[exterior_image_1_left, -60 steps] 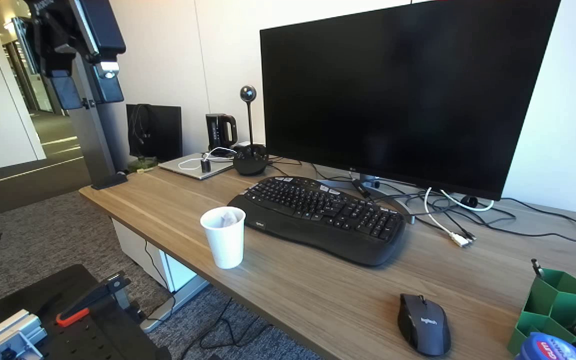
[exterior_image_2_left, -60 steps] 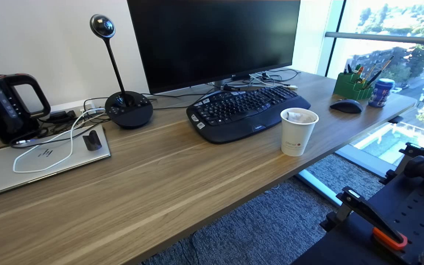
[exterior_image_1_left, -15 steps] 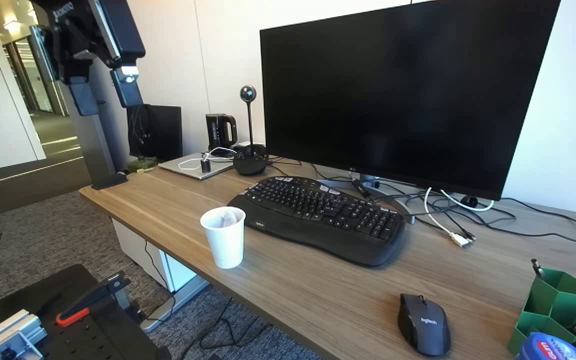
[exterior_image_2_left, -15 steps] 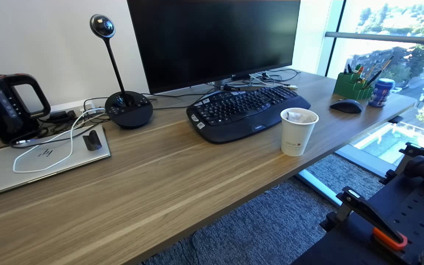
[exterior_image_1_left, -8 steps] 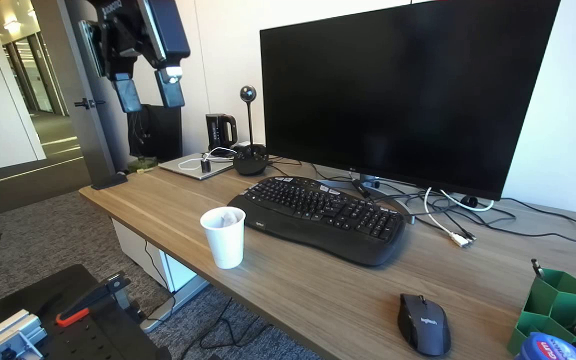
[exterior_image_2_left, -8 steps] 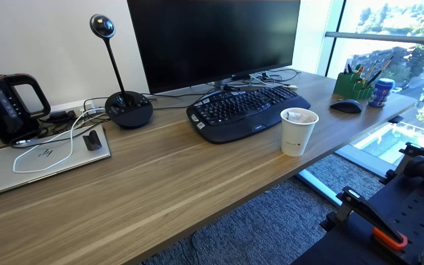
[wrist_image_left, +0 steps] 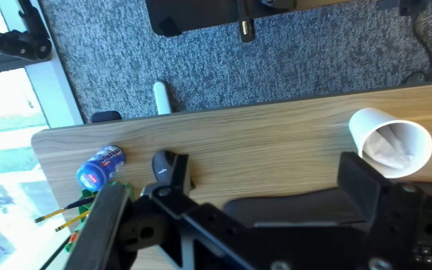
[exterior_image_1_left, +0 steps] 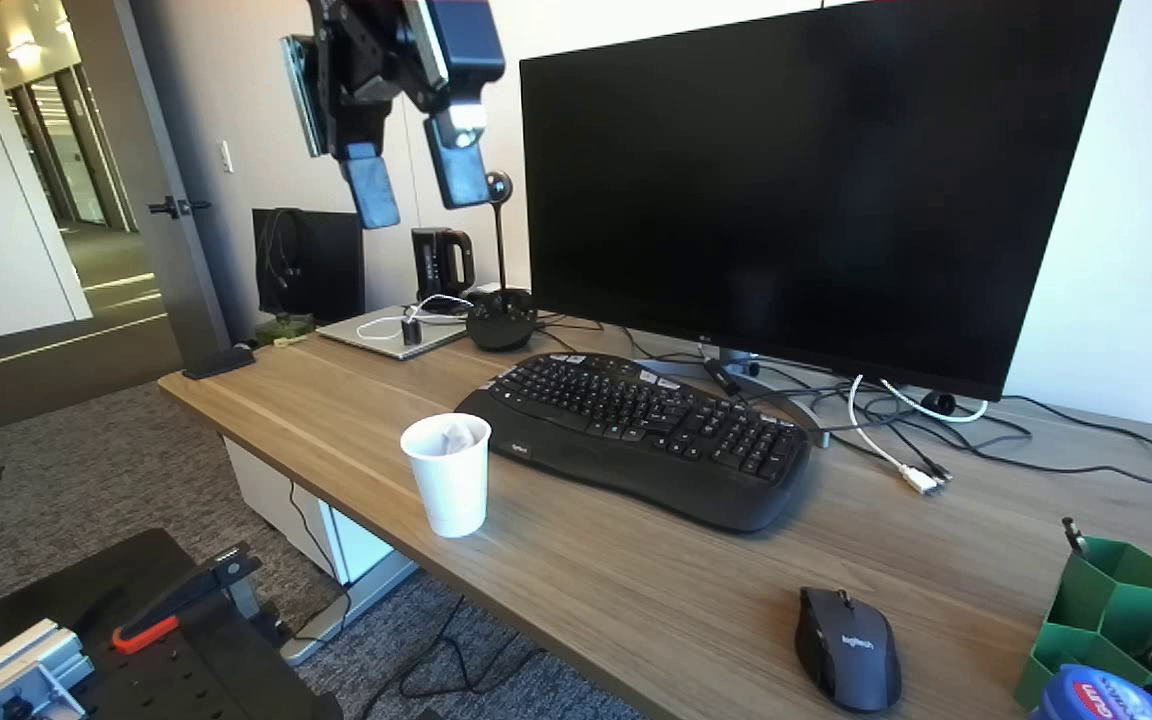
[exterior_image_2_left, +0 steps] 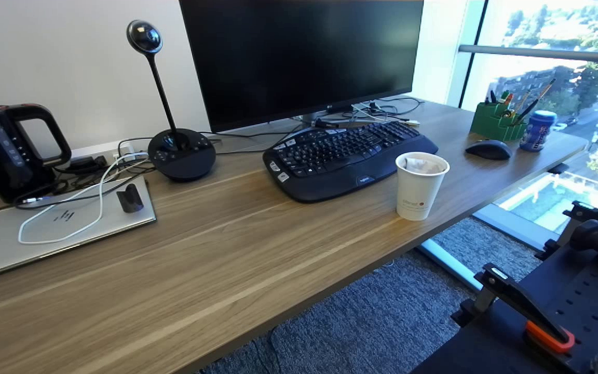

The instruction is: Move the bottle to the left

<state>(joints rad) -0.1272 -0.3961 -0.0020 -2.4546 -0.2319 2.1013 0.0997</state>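
Note:
The bottle (exterior_image_2_left: 537, 132) is small, blue and cylindrical with a paler lid, and stands on the desk close to its far right corner. In an exterior view only its blue lid (exterior_image_1_left: 1101, 695) shows at the bottom edge. From above, the wrist view has the bottle (wrist_image_left: 101, 167) at the left, outside the jaws. My gripper (exterior_image_1_left: 423, 205) hangs high over the desk, well away from the bottle. Its fingers are wide apart, and desk, the mouse and part of the keyboard show between them in the wrist view (wrist_image_left: 263, 161).
A green pen holder (exterior_image_2_left: 493, 122) stands right beside the bottle, with a dark mouse (exterior_image_2_left: 488, 149) near it. A white paper cup (exterior_image_2_left: 417, 192) is at the desk's front edge. Behind it lie the keyboard (exterior_image_1_left: 636, 430) and a large monitor (exterior_image_1_left: 786, 200). A webcam (exterior_image_2_left: 174, 150) stands further left.
My gripper has swept rightward in an exterior view, from over the desk's left end to in front of the webcam, staying high and open. Bottle and cup have stayed put.

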